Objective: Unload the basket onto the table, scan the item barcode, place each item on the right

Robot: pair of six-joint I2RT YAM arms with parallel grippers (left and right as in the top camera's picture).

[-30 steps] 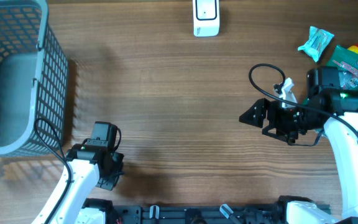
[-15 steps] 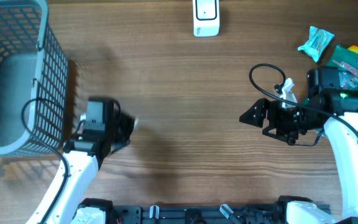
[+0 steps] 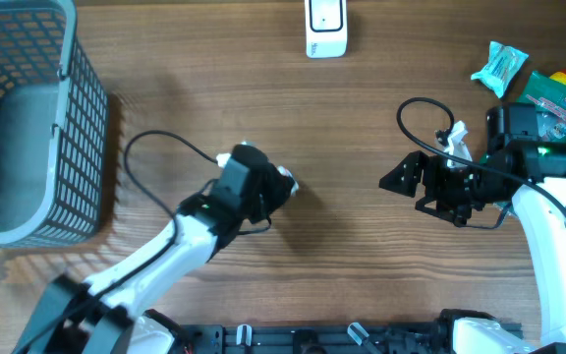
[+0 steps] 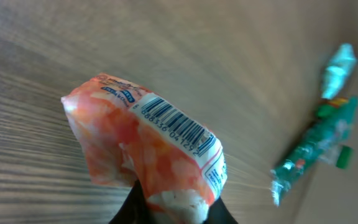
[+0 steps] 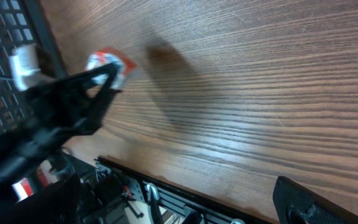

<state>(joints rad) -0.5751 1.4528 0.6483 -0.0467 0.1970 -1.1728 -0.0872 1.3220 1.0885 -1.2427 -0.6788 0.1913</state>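
The left gripper, jaws closed on the lower end of the orange-and-white packet, holds it above the middle of the table, with the barcode label facing the wrist camera. The film pouch looks light, soft and crinkly, probably slippery. Pinching a sealed end, clear of the label, seems safest. The right gripper hovers to the right, jaws wide and empty.

We see a brown wood-grain worktop under even light, soft shadows on it, a black rail along its near edge.
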